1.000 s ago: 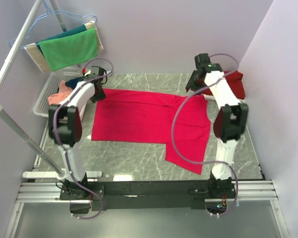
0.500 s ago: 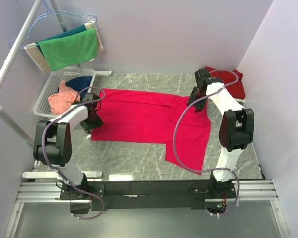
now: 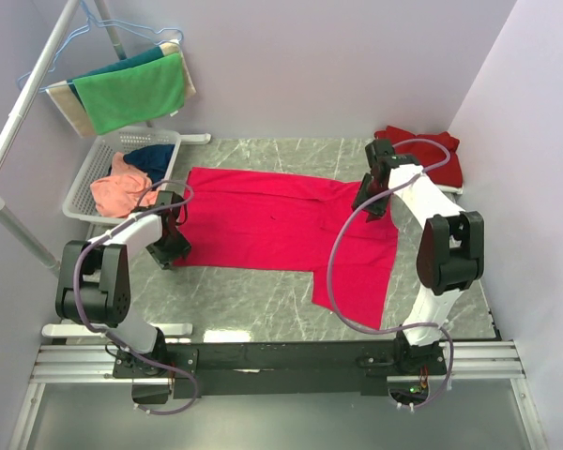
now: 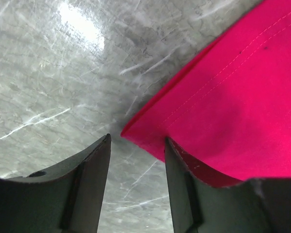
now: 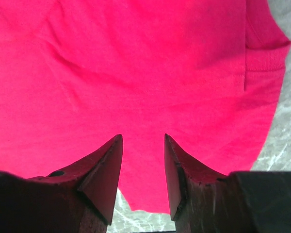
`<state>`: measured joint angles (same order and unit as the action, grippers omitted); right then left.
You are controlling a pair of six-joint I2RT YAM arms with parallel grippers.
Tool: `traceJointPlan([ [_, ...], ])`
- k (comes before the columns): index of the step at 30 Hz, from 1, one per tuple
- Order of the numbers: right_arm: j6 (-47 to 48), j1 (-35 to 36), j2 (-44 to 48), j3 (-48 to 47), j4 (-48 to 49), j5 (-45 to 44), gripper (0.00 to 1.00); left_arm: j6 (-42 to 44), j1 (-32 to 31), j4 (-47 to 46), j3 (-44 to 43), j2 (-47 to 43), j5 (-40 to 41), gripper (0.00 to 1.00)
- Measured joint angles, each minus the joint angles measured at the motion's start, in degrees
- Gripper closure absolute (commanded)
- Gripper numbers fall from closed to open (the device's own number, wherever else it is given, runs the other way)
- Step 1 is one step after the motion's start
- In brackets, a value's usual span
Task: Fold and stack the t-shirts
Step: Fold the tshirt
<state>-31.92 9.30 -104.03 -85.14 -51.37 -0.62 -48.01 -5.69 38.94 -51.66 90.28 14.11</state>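
At the far left, the green towel (image 3: 136,92) hangs on the rack and the basket (image 3: 80,199) holds a salmon t-shirt (image 3: 113,190) and a navy t-shirt (image 3: 157,157); nothing there has changed.

The left gripper (image 3: 174,247) has moved in the last second. It was high at the far left corner of the bright red t-shirt (image 3: 272,225), and now it is low at the near left corner. In its wrist view the left gripper (image 4: 136,167) has its jaws apart, and the hem corner (image 4: 131,130) lies just in front of the gap, not pinched.

The shirt itself lies spread flat on the table (image 3: 253,300) as before.

The right gripper (image 3: 372,199) has come down from the back to the shirt's right end. Its jaws also stand apart over the cloth (image 5: 136,73) and hold nothing. I judge that both arms are preparing a new grasp for the next fold.

From above, both pairs of fingertips show beyond the wrists. I cannot tell if the left fingers touch the cloth. The maroon t-shirt (image 3: 441,159) at the far right is partly covered by the right arm.
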Motion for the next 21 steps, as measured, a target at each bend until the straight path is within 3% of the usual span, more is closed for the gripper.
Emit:
traceJointPlan([
  [7,-0.3,0.5,1.1,4.0,0.3,0.0,0.54,-0.4,0.0,-2.9,1.3,-0.1,-0.3,0.59],
  [10,-0.4,0.7,2.1,5.5,0.3,0.1,0.54,-0.2,0.0,-4.0,1.2,0.3,-0.7,0.72],
  [14,-0.7,0.8,4.7,7.9,0.5,0.2,0.55,0.2,0.0,-4.7,1.1,0.4,-0.9,0.99],
  [21,-1.3,2.6,12.2,16.0,-0.1,-0.4,0.54,0.3,0.0,-4.7,1.1,0.2,-0.9,0.99],
])
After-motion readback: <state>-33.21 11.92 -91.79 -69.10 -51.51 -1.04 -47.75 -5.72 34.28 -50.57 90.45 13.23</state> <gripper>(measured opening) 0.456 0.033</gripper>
